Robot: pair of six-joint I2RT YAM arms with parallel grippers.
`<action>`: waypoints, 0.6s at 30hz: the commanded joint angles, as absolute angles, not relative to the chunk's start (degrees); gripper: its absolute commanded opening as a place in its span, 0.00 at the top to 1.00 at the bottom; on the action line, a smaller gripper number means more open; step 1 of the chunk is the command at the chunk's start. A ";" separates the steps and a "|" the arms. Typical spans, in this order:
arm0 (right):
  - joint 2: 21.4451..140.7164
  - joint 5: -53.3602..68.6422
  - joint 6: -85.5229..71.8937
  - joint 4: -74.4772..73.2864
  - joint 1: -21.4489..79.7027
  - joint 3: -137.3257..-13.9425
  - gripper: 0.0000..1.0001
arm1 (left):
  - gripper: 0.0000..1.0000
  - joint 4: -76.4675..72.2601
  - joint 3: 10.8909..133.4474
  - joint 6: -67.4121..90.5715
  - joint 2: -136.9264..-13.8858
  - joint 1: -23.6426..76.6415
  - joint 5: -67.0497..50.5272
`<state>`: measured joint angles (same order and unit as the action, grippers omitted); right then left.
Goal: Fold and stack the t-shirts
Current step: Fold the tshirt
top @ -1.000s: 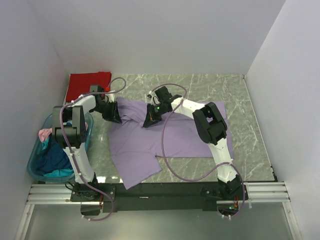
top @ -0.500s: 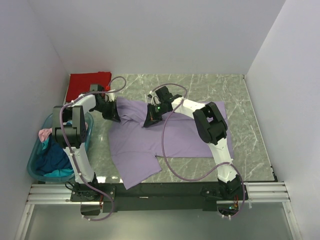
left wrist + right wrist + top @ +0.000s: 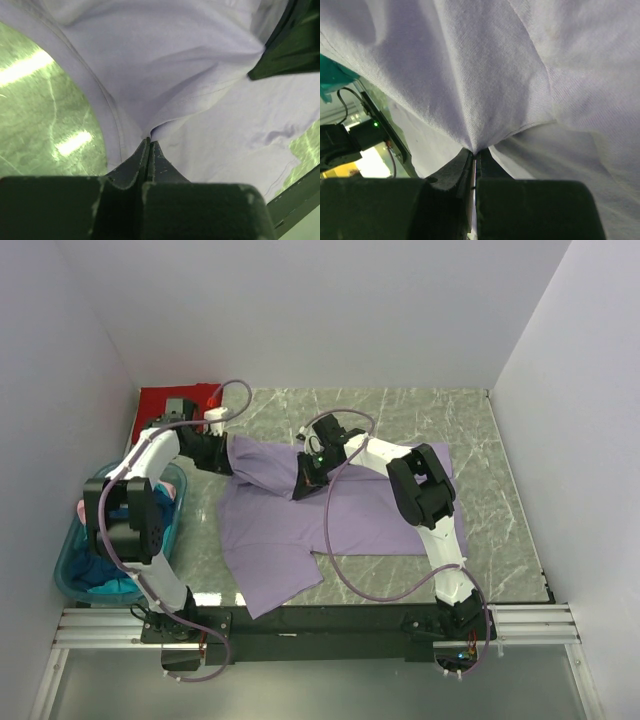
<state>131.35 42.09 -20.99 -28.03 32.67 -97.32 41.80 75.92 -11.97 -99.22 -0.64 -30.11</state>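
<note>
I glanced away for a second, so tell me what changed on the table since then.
The left pincer shifted a little toward the far wall and closed on the far left edge of the purple shirt. The right pincer stayed shut on the same shirt, and the red shirt and the tub did not move.

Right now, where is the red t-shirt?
Top view: the red t-shirt lies in the table's far-left corner, just beyond the left gripper, with the teal tub nearer.

The marble table (image 3: 480, 440) bears a purple t-shirt (image 3: 290, 530), red t-shirt (image 3: 160, 402) and teal tub (image 3: 68, 570).
</note>
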 commanded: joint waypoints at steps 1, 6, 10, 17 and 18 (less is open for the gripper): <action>127.62 42.71 -18.46 -30.58 31.90 -98.52 1.00 | 0.99 44.03 73.48 -15.64 -98.35 -0.44 -29.45; 128.23 42.72 -16.44 -33.31 31.90 -100.02 1.00 | 0.99 45.96 71.72 -18.54 -95.81 -0.35 -28.74; 128.85 43.24 -15.82 -34.63 31.91 -100.64 1.00 | 0.99 46.93 68.74 -20.04 -92.82 1.93 -27.60; 129.20 43.86 -14.77 -35.59 31.90 -100.63 1.00 | 0.99 46.76 65.57 -19.77 -88.51 3.78 -26.02; 129.29 43.77 -14.68 -35.77 31.90 -100.72 1.00 | 0.99 46.93 65.39 -19.86 -88.24 3.95 -25.75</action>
